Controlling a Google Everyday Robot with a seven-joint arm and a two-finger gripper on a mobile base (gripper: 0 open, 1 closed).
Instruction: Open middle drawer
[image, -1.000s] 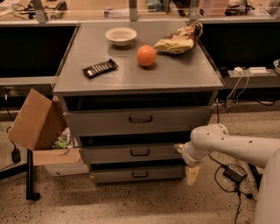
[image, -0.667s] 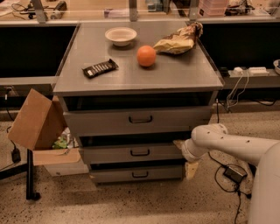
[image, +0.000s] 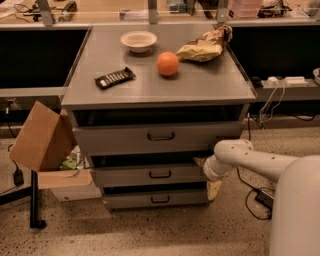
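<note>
The middle drawer (image: 160, 175) is the grey, medium-height front of the cabinet, with a small dark loop handle at its centre. A dark gap shows above it. My gripper (image: 206, 172) is at the drawer's right end, low beside the cabinet, at the tip of my white arm (image: 250, 160), which reaches in from the right. The gripper is well right of the handle. The tallest drawer (image: 160, 136) is above and the slimmest drawer (image: 160, 199) is below.
On the cabinet top (image: 200, 85) lie a white bowl (image: 138, 40), an orange (image: 168, 63), a chip bag (image: 205, 46) and a dark snack bar (image: 115, 78). A cardboard box (image: 42, 145) stands left of the cabinet. Cables (image: 260, 195) lie on the floor at the right.
My arm's wrist and gripper have shifted slightly down and left toward the middle drawer's right end. The drawers look unchanged.
</note>
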